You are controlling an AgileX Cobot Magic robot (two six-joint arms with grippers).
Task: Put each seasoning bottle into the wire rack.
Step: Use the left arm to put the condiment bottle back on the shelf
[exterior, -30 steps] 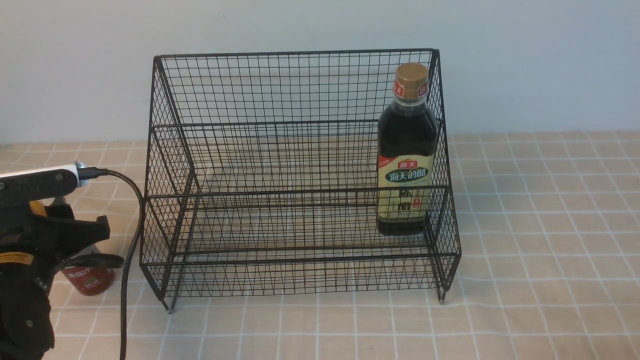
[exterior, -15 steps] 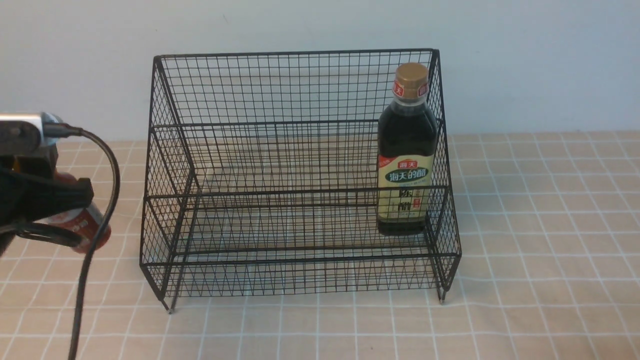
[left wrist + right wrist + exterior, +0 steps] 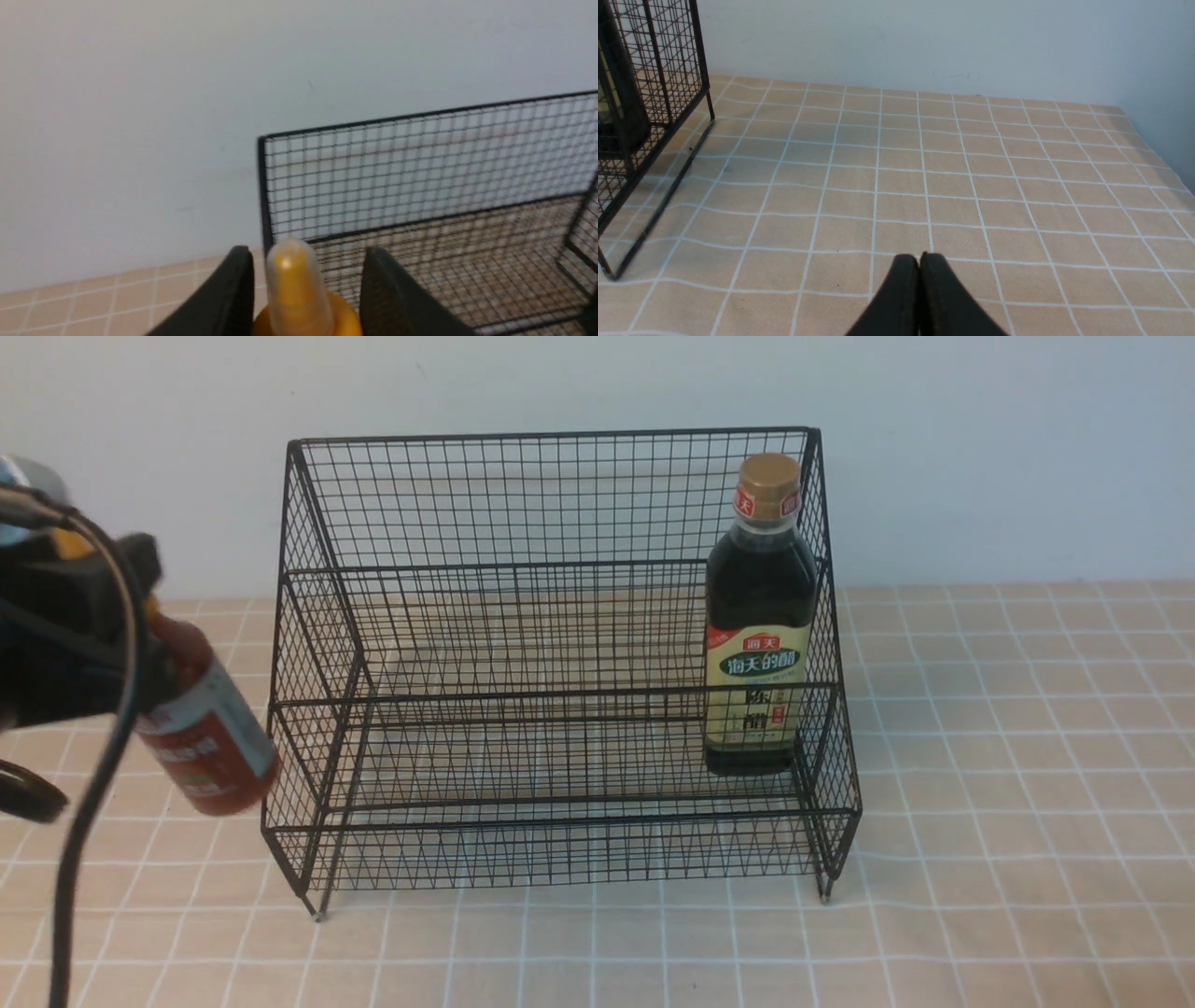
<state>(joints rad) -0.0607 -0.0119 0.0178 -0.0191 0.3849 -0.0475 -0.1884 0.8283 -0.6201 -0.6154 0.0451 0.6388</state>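
The black wire rack [image 3: 560,504] stands at the table's middle. The tall dark vinegar bottle [image 3: 758,616] with a gold cap stands upright inside it at its right end. My left gripper [image 3: 140,616] is shut on the small red sauce bottle [image 3: 210,728] and holds it tilted in the air just left of the rack's left side. In the left wrist view the yellow nozzle cap [image 3: 294,284] sticks up between my two fingers [image 3: 233,298], with the rack [image 3: 420,158] beyond. My right gripper [image 3: 919,261] is shut and empty, low over the table right of the rack [image 3: 654,70].
A beige checked cloth [image 3: 1008,756] covers the table. A pale wall [image 3: 980,448] stands close behind the rack. A black cable [image 3: 93,803] hangs from my left arm at the front left.
My left gripper has lifted the red sauce bottle off the table, up and toward the rack's left side; the bottle now hangs tilted. The vinegar bottle and rack have not moved.
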